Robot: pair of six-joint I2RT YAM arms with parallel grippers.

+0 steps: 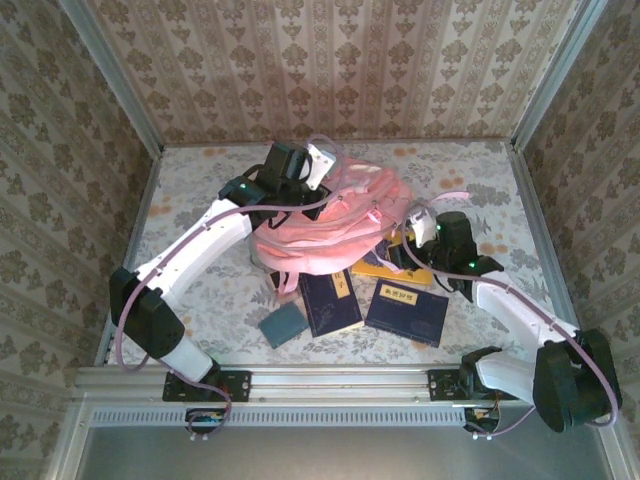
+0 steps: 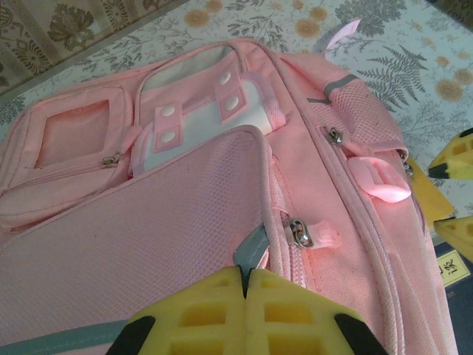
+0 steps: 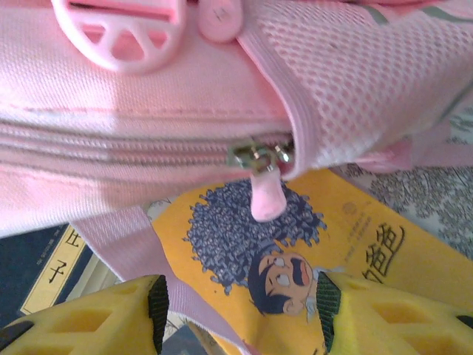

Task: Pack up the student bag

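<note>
- The student bag [image 1: 325, 225] is lying slumped in the middle of the bench [image 1: 190, 215], front pockets facing up, between the two arms.
- Its zipper pull [image 3: 264, 196], a soft pink tab, is hanging from a small metal slider [image 3: 259, 155] at the end of a closed zip track. The track is running crosswise in the right wrist view, and the tab's long axis is pointing back towards the fingers.
- The right end effector [image 3: 240, 318] is being held with its yellow fingers apart and nothing gripped. The pull is lying just ahead of the gap and a little above it, so this is judged the nearer arm for the zip (a short, straight advance is likely all that is being called for).
- The left end effector [image 2: 245, 296] is poised at the bag's far side, its fingers pressed together over a pink mesh panel [image 2: 148, 222]. A grey edging [image 2: 251, 251] is running up to the line where the tips are meeting; whether fabric is being pinched there cannot be told.
- The bag's cloth is looking soft and loosely woven, the mesh open and yielding, and the plastic buckle [image 3: 122, 33] smooth and rigid.
- A glossy yellow book [image 3: 355, 244] with a cartoon face is being partly covered by the bag's edge, and dark blue books [image 1: 330, 300] and a small teal item [image 1: 283, 325] are lying flat on the near side.
</note>
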